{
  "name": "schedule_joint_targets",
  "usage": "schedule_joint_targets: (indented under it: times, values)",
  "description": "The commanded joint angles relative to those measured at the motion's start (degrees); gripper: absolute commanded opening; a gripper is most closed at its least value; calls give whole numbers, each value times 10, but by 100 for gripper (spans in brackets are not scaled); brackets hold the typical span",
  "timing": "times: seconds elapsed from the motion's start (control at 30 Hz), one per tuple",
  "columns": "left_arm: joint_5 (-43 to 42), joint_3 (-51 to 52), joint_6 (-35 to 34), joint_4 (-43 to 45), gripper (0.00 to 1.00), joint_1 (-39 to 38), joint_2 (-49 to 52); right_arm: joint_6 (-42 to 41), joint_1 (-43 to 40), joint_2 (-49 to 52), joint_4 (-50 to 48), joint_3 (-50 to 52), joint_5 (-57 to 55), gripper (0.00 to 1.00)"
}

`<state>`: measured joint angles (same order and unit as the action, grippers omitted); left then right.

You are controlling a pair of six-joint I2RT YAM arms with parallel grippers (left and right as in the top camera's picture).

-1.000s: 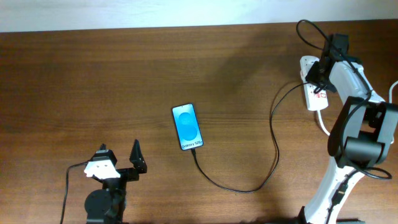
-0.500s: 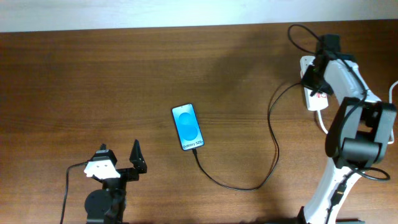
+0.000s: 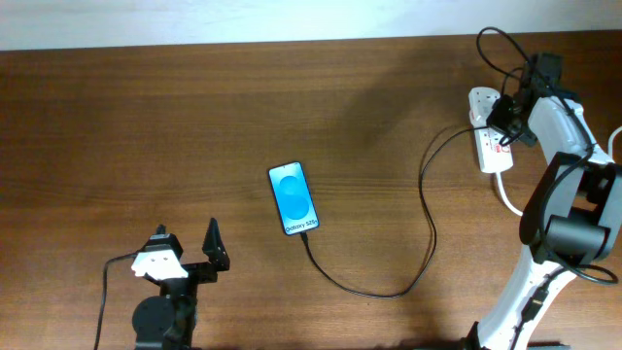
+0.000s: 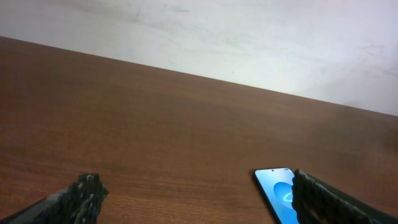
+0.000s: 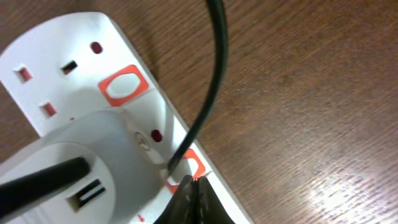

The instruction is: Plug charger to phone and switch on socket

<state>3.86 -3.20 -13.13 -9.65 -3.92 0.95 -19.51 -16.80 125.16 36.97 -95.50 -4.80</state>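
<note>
Wood counter [image 3: 146,117]: brown and grained; it carries everything listed.
Phone [image 3: 293,198]: lies flat just left of centre in the overhead frame, with a lit blue screen and white text at its lower end. In the left wrist view [image 4: 278,190] only its upper part shows, cut off by the bottom edge.
Charger [image 3: 389,297]: thin black cable. It leaves the phone's lower end, loops toward the lower right, then climbs to the socket.
Adapter [image 5: 81,168]: pale grey block seated in the socket, lower left of the right wrist view. The thin cable meets its right side.
Socket [image 3: 483,146]: white strip at the upper right of the overhead frame, partly under the right arm.
White cord [image 3: 504,190]: thick; trails from the socket's lower end.
Red switches [image 5: 121,84]: one sits above the adapter, and a second [image 5: 193,163] sits at its right.
Left jaws: spread wide and empty at the lower left of the overhead frame. The phone is well apart, up and to the right.
Right jaws: closed with nothing between them. The dark tips meet at the bottom edge of the wrist view, at the second switch just beside the adapter.
Unclear: whether the tips touch that switch, the switch positions, and the plug tip at the phone, which is too small to make out.
</note>
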Motion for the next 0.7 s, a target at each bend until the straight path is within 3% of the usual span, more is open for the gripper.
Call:
schedule_joint_targets:
  times: [0.0,0.67]
  values:
    - [0,4,-3,2,99,3,-3,-4,3,-2,-11,0,12,4]
    - [0,4,-3,2,99,3,-3,-4,3,18,-24,8,31,4]
